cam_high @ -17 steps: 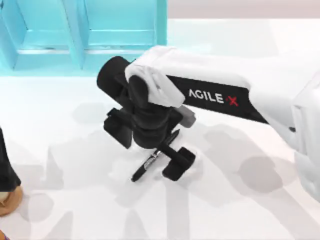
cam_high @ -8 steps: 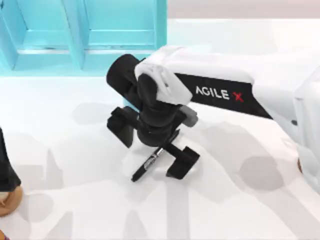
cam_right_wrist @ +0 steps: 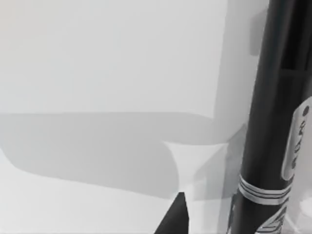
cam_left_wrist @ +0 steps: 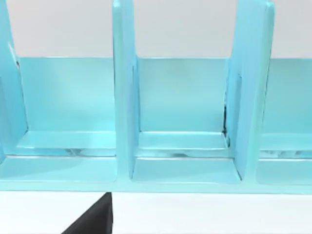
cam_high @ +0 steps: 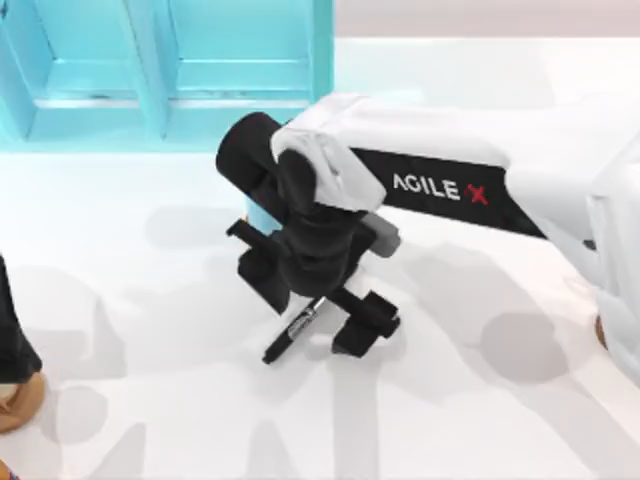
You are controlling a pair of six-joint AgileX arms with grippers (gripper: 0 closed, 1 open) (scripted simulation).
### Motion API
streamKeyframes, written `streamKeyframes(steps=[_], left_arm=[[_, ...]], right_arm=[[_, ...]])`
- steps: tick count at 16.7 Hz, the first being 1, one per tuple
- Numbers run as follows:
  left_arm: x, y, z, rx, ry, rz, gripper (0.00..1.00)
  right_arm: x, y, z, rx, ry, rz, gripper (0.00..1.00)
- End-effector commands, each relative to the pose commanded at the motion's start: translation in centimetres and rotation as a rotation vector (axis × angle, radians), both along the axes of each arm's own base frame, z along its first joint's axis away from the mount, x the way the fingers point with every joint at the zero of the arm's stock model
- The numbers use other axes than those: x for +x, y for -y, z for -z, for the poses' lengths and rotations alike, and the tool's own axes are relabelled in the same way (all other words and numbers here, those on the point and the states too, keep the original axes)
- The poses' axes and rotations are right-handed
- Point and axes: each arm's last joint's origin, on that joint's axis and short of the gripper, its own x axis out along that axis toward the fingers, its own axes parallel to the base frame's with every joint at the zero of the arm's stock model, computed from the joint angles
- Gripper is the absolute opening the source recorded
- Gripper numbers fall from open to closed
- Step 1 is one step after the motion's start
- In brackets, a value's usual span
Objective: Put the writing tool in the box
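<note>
The right gripper (cam_high: 318,298) hangs low over the black marker pen (cam_high: 293,334) lying mid-tabletop (cam_high: 480,420) in front of the blue box (cam_high: 170,70), jaws spread wide astride it, gripping nothing.

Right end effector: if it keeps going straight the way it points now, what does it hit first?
Most likely the marker pen. The right end effector points down at the table with the pen lying between its open fingers; the right wrist view shows the pen close up. Depth is unclear, so the fingertips might meet the tabletop first.
</note>
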Motion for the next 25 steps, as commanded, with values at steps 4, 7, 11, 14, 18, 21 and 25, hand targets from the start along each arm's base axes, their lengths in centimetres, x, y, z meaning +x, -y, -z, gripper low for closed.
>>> streamKeyframes(steps=[4, 7, 11, 14, 18, 21, 25], left_arm=[[0.0, 0.0, 0.0, 0.0, 0.0, 0.0, 1.0], [0.0, 0.0, 0.0, 0.0, 0.0, 0.0, 1.0], [0.0, 0.0, 0.0, 0.0, 0.0, 0.0, 1.0], [0.0, 0.0, 0.0, 0.0, 0.0, 0.0, 1.0], [0.0, 0.0, 0.0, 0.0, 0.0, 0.0, 1.0], [0.0, 0.0, 0.0, 0.0, 0.0, 0.0, 1.0], [0.0, 0.0, 0.0, 0.0, 0.0, 0.0, 1.0]], right_arm=[[0.0, 0.0, 0.0, 0.0, 0.0, 0.0, 0.02], [0.0, 0.0, 0.0, 0.0, 0.0, 0.0, 0.0], [0.0, 0.0, 0.0, 0.0, 0.0, 0.0, 0.0], [-2.4, -0.6, -3.0, 0.007, -0.056, -0.048, 0.0], [-2.5, -1.1, -5.2, 0.005, -0.061, -0.065, 0.0], [-2.2, -1.1, -8.4, 0.009, -0.051, -0.053, 0.0], [-2.3, -0.7, -12.4, 0.012, -0.047, -0.049, 0.0]])
